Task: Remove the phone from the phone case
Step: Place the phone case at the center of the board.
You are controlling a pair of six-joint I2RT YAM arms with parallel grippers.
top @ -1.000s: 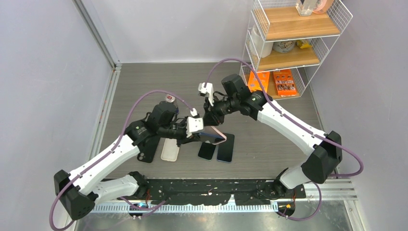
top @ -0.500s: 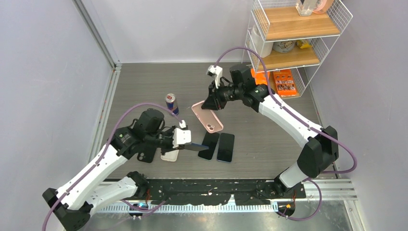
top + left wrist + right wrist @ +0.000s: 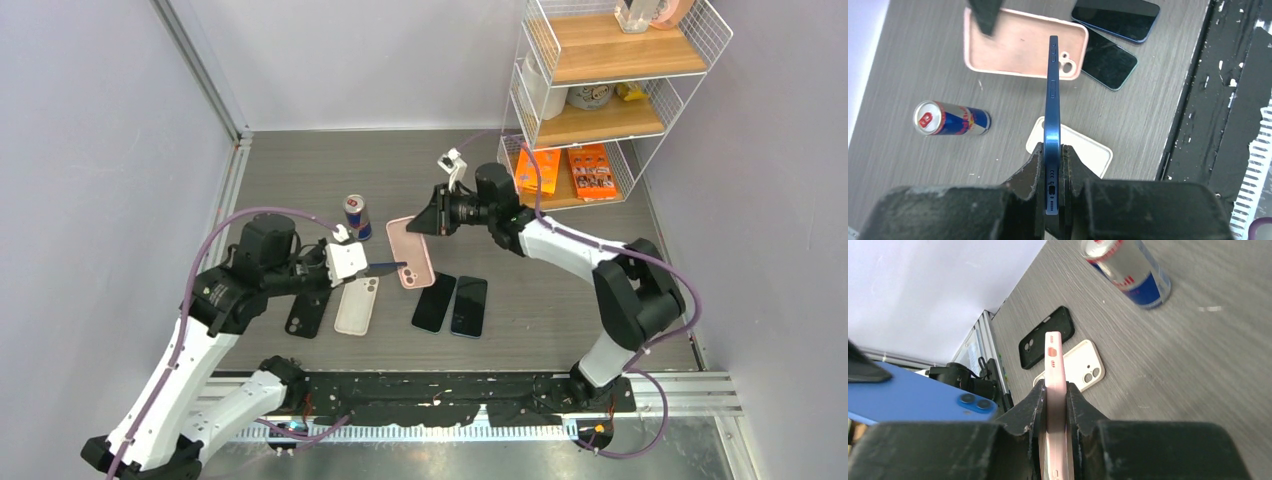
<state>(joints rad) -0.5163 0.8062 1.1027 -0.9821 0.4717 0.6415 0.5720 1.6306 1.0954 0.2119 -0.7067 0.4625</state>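
left jaws clamp blue phone (image 3: 1052,100) end; right jaws clamp pink case (image 3: 1054,370) edge.

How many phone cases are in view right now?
3. Pink case in the right end effector; white case flat on the table; black case beside it. None looks hidden, though the arms cover some table.

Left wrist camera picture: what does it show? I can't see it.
The left end effector pinches a blue phone edge-on. Beyond it are a pink case, a drink can, a white case and two dark phones.
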